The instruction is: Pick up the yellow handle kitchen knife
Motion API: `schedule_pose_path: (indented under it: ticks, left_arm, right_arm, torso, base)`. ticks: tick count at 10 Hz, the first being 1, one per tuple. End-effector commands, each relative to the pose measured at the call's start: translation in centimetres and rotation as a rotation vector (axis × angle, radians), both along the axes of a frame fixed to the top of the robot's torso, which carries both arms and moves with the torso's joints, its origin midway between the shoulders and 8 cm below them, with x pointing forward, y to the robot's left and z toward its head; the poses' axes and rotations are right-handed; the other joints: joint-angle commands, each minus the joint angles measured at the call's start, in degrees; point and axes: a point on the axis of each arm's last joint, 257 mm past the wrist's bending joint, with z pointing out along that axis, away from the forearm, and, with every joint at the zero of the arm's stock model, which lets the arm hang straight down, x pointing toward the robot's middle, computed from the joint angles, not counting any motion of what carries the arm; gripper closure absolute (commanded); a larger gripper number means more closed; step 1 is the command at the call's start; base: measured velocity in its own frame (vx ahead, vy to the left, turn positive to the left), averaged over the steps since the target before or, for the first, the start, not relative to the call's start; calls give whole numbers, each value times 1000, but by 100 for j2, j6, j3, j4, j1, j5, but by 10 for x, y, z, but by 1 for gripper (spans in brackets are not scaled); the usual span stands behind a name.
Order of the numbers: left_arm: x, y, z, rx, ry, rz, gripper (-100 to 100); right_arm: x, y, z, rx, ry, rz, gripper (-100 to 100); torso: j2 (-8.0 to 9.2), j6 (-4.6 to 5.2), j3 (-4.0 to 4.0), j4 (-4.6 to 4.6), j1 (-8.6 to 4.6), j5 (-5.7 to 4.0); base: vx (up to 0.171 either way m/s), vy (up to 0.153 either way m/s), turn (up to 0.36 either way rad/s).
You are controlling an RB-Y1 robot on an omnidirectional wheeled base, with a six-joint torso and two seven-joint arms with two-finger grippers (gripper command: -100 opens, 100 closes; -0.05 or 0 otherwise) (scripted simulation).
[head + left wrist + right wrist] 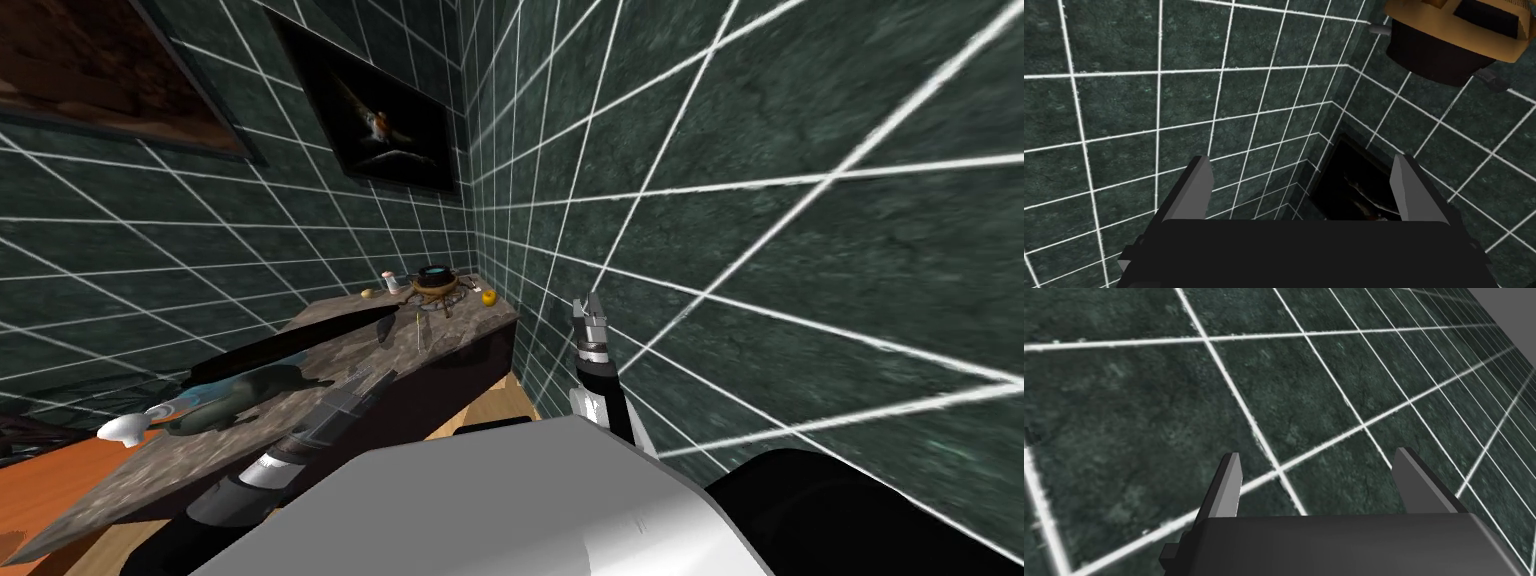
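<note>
Facing a stone-topped desk (140,465) along the tiled wall, with the yellow-handled knife (420,332) flat on it towards the far end — just short of a dark round tub on branching legs, a yellow fruit (488,297) nearby. Holding the left tool (1301,165) out over the desk (blades spread wide, nothing between them), well short of the knife. Holding the right tool (1319,458) up beside the other tiled wall — equally wide open, empty.
</note>
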Motion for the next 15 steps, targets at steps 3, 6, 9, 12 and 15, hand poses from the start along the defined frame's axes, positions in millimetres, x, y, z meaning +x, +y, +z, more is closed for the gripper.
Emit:
schedule_pose_path:
  ticks: [3,6,9,12,15]
  left_arm:
    - [-24,23,-34,234,96,-31,-100]
    - [-39,35,-50,353,153,-71,-100]
    - [-65,59,-74,557,234,-134,-100]
    - [-84,73,-88,660,293,-185,-100]
    - [-111,98,-105,840,365,-274,-100]
  right_arm:
    - [0,0,0,0,0,0,0]
    - [0,0,0,0,0,0,0]
    - [0,0,0,0,0,0,0]
    - [0,0,0,0,0,0,0]
    - [0,0,0,0,0,0,0]
  torso:
    - [-1,1,0,0,3,1]
    - [-2,6,-2,-1,4,1]
    - [-6,-2,-3,-1,9,2]
    - [-8,2,-5,-2,11,2]
    - [-9,-2,-5,-1,16,4]
  base:
    - [-15,-26,-295]
    - [-9,-17,-260]
    - [-1,-14,-301]
    - [2,-2,-255]
    - [5,6,-318]
